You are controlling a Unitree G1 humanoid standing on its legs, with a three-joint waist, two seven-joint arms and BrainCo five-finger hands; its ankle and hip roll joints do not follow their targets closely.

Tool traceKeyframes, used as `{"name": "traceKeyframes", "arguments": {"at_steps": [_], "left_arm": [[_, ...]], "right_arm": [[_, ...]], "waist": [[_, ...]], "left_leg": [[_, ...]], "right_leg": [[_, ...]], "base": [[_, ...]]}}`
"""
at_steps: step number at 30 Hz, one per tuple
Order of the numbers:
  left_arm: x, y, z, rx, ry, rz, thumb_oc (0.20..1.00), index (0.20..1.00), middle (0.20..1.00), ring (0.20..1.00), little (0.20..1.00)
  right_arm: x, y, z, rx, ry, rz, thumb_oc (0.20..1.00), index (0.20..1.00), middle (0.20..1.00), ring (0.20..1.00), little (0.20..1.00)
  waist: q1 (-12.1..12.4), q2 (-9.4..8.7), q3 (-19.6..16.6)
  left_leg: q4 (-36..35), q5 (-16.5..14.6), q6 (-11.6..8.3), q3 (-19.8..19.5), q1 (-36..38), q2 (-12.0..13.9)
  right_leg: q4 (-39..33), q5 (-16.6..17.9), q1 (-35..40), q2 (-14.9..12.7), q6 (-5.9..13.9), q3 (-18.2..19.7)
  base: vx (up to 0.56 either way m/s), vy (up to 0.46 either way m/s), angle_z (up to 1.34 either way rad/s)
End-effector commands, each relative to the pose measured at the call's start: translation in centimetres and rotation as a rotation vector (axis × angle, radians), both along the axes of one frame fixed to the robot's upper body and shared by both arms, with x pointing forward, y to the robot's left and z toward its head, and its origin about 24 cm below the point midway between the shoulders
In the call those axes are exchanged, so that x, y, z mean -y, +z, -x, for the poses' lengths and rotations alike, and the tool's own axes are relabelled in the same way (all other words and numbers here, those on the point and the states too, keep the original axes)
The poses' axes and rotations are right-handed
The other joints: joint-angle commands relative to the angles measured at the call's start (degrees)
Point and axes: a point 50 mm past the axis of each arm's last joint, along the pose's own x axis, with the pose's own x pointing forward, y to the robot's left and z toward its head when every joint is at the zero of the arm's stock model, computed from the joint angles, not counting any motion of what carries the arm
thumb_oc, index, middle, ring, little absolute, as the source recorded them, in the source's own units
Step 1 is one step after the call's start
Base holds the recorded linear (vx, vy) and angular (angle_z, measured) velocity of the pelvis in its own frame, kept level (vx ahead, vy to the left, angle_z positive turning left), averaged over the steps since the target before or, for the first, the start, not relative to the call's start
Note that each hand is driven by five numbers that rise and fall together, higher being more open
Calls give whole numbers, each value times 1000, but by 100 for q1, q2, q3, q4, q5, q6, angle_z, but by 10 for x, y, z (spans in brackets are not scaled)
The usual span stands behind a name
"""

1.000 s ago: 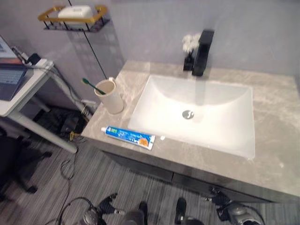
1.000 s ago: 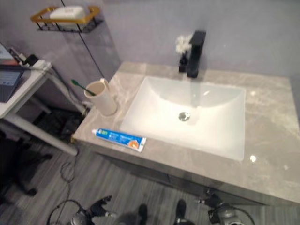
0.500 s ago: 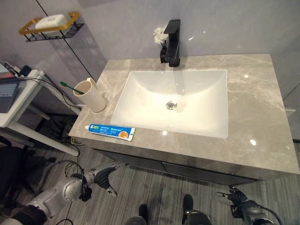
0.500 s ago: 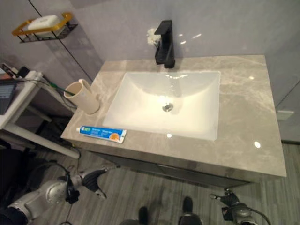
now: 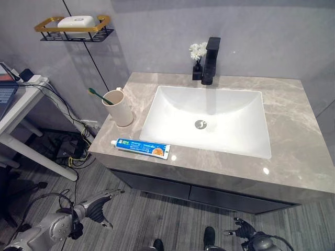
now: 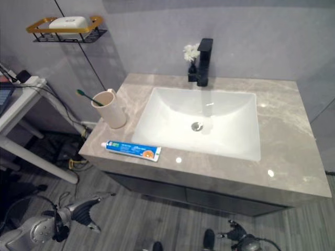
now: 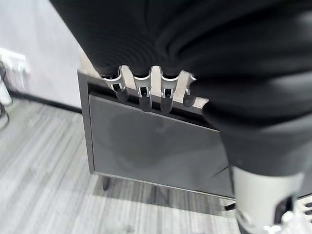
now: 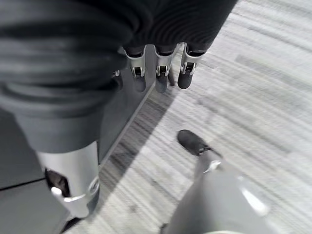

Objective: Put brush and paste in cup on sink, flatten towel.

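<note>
While both hands (image 5: 97, 208) (image 5: 242, 229) hung open below, cup (image 5: 118, 107) and toothpaste (image 5: 142, 148) stayed put on the counter.

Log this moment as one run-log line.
toothbrush: in cup | toothpaste: flat on counter, front of cup | left hand: open, low, empty | right hand: open, low, empty

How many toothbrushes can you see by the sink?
1: a green toothbrush standing in the beige cup on the counter, left of the basin. Others could be hidden inside the cup.
</note>
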Motion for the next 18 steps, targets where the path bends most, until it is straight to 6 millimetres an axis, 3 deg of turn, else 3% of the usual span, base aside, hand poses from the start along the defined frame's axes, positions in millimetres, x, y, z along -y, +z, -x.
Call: {"name": "traceKeyframes", "arguments": {"at_steps": [1,4,11,12,18], "left_arm": [[-18,35,1,96,-72,-106,1000,1000,1000,1000,1000],[-21,58,0,168,-107,-148,1000,1000,1000,1000,1000],[-25,116,-16,469,-109,-190,1000,1000,1000,1000,1000],[-24,130,-22,559,-94,-174,1000,1000,1000,1000,1000],[-19,159,-37,744,-2,-3,1000,1000,1000,1000,1000]], "right_arm": [[-3,-5,11,-51,44,26,1000,1000,1000,1000,1000],[-1,-8,21,-100,51,50,1000,1000,1000,1000,1000],[-10,-8,14,-67,75,30,1000,1000,1000,1000,1000],[-13,-8,10,-51,87,21,1000,1000,1000,1000,1000],[-15,-8,10,-52,75,8,1000,1000,1000,1000,1000]], "waist": [[43,-447,-63],[162,-466,-55],[209,-525,-25],[195,-530,-36],[13,-530,-88]], "left_leg": [[36,83,-145,-363,-280,54],[36,109,-171,-417,-334,59],[36,226,-254,-506,-529,91],[36,250,-276,-511,-566,106],[36,260,-300,-504,-599,120]], "right_leg": [[141,140,388,-961,739,-10],[62,161,435,-976,748,-130],[11,191,363,-989,756,-259],[11,190,359,-994,749,-286],[11,239,313,-993,732,-272]], "base": [[5,-16,13],[-1,-14,6],[-20,-25,13],[-15,-25,9],[-1,-11,9]]}}
